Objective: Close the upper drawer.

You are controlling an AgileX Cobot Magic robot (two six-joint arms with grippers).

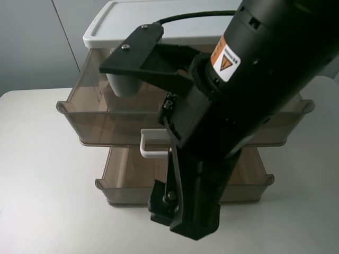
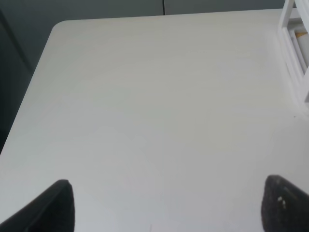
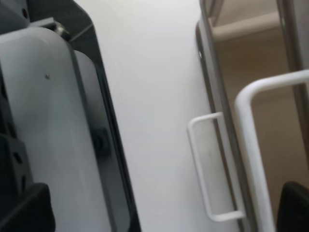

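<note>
The upper drawer (image 1: 90, 106) is smoky-brown and translucent and stands pulled far out of the white-topped cabinet (image 1: 159, 21). Its wide white loop handle (image 1: 150, 147) sticks out at the front. My right arm (image 1: 238, 79) fills the middle of the exterior view and its fingers show there. In the right wrist view the right gripper (image 3: 159, 209) is open, and the wide handle (image 3: 251, 145) runs close by one fingertip (image 3: 294, 203) without touching. My left gripper (image 2: 169, 208) is open and empty over bare table.
A shallower brown drawer (image 1: 122, 182) below also stands pulled out; its small white handle (image 3: 205, 169) shows in the right wrist view. A white rounded object (image 1: 124, 83) sits on my right arm's wrist. The cabinet's white frame (image 2: 294, 48) edges the left wrist view.
</note>
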